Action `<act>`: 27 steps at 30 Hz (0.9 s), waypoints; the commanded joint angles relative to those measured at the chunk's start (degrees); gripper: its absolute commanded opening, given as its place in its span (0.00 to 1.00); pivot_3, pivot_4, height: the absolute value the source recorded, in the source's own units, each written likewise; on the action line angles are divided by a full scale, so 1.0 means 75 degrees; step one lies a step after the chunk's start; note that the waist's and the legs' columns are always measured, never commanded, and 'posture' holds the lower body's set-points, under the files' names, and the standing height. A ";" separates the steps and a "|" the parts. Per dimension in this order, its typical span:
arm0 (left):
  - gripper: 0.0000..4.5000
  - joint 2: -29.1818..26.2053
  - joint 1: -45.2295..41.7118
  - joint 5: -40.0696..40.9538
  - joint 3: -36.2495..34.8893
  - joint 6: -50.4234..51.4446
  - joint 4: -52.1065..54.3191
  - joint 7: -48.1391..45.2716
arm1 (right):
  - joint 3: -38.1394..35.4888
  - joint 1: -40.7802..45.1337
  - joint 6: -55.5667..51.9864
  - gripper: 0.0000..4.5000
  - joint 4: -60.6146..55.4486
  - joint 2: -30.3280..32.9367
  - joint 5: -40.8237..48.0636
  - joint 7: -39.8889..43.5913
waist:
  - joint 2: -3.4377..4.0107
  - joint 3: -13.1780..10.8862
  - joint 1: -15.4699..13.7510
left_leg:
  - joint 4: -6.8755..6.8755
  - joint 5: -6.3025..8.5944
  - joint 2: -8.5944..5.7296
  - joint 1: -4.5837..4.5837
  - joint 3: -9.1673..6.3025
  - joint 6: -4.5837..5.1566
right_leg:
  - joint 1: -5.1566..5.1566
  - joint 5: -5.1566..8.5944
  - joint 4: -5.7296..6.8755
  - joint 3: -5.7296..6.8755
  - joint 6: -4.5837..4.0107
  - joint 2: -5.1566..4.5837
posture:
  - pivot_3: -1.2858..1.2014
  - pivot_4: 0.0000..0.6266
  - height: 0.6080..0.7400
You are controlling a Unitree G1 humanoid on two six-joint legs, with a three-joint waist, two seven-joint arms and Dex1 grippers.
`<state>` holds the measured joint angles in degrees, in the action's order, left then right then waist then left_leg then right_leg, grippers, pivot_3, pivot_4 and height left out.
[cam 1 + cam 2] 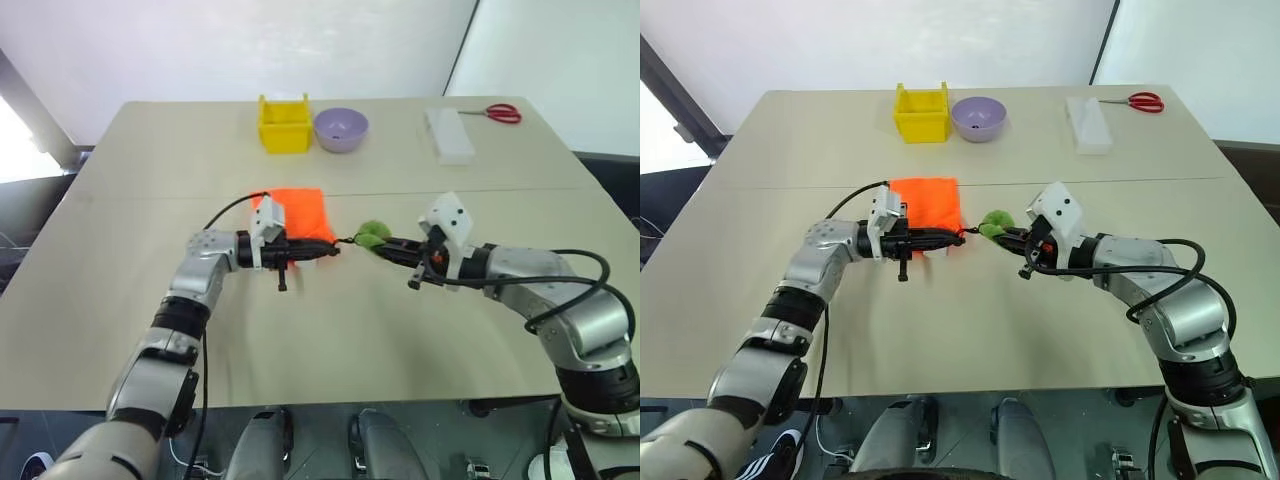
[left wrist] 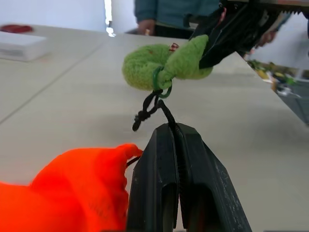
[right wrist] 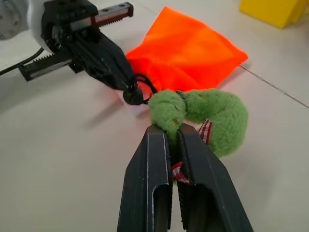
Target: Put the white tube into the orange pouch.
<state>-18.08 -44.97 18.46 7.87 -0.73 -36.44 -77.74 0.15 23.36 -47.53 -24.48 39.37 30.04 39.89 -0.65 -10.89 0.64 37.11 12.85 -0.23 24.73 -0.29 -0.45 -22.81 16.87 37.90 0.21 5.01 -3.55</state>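
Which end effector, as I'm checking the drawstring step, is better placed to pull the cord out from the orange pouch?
Probably the right end effector: shut on the green ball ending the dark cord, while the left end effector pinches that cord beside the orange pouch.

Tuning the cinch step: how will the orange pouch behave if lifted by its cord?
Probably floppy: the orange pouch is thin, creased fabric bunched at its neck. Likely light, so it may drag or swing. The dark cord looks limp.
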 commanded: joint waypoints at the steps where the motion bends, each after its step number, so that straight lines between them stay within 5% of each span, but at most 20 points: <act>1: 0.03 0.0135 -0.0386 -0.0173 0.0052 -0.0324 -0.0442 -0.0428 | -0.0051 0.0171 0.0151 0.00 -0.0309 -0.0086 -0.0025 -0.0115 | 0.0000 0.0000 -0.0001 | 0.0001 0.0000 0.0001 0.0000 -0.0001 0.0000 | 0.0001 0.0000 0.0000 0.0000 0.0000 0.0002 | 0.52 0.24 1.00; 4: 0.03 0.0191 -0.0452 -0.0222 0.0024 -0.0383 -0.0622 -0.0652 | -0.0008 0.0292 0.0147 0.00 -0.0291 -0.0159 -0.0011 -0.0174 | 0.0000 0.0000 0.0006 | 0.0000 0.0000 0.0002 0.0000 -0.0001 0.0000 | -0.0001 -0.0001 0.0001 0.0000 0.0001 0.0003 | 0.52 0.24 1.00; 7: 0.22 0.0211 -0.0470 -0.0341 -0.0121 -0.0784 -0.0754 -0.0469 | 0.0006 0.0352 0.0147 0.00 -0.0262 -0.0153 -0.0025 -0.0192 | 0.0000 0.0000 -0.0010 | -0.0005 0.0000 0.0002 0.0001 -0.0001 0.0000 | -0.0003 -0.0001 0.0001 0.0000 0.0002 0.0004 | 0.52 0.24 1.00; 14: 0.99 0.0147 -0.0049 -0.0064 -0.0375 -0.0450 -0.0058 -0.0421 | -0.0020 0.0550 0.0153 0.00 -0.0180 -0.0223 -0.0007 -0.0231 | 0.0000 0.0000 -0.0010 | 0.0003 0.0000 0.0001 0.0002 -0.0001 0.0000 | 0.0001 -0.0001 0.0003 0.0000 0.0003 -0.0001 | 0.52 0.24 1.00; 27: 0.99 0.0371 0.2283 -0.0858 -0.0712 -0.0452 0.3442 0.3244 | 0.0039 0.1038 0.0542 0.00 0.0253 -0.0556 -0.0544 -0.0713 | 0.0001 0.0001 -0.0013 | 0.0001 0.0000 0.0005 0.0000 -0.0005 -0.0001 | -0.0002 -0.0001 0.0009 -0.0005 0.0003 -0.0008 | 0.52 0.24 1.00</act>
<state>-16.12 -29.12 14.21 2.31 -3.22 -15.07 -58.59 1.54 29.89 -45.00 -22.01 35.25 26.53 35.12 -0.65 -10.88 0.55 37.12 12.85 -0.20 24.73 -0.32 -0.46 -22.82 16.85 37.96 0.17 5.03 -3.63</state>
